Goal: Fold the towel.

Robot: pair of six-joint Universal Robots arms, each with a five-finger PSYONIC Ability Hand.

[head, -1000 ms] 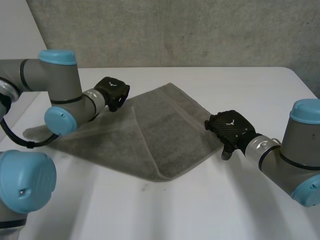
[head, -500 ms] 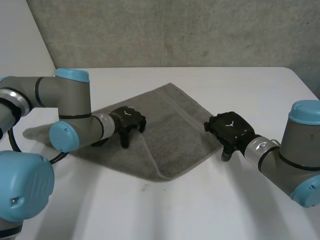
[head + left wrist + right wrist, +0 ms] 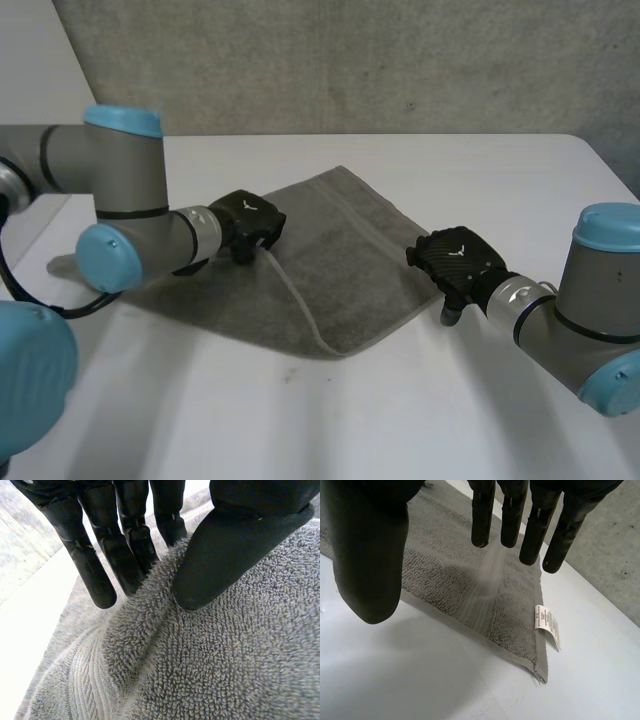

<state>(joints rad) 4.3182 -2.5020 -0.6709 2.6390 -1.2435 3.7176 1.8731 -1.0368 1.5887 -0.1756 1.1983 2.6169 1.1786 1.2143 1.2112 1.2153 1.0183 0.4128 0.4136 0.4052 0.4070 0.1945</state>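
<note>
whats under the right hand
An edge of the grey terry towel, near its corner with a white label, and white table lie under the right hand. Whatever its thumb covers is hidden.

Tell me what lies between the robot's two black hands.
Head view: the grey terry towel; left hand pinches its fold, right hand open at its edge.

The left hand (image 3: 250,219) pinches the towel (image 3: 345,240) between thumb and fingers; the right hand (image 3: 458,258) hangs, fingers straight.

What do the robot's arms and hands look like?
The left arm and right arm are grey tubes with light-blue caps and silver wrist rings. The left hand and right hand are black, each with a small white mark on its back.
</note>
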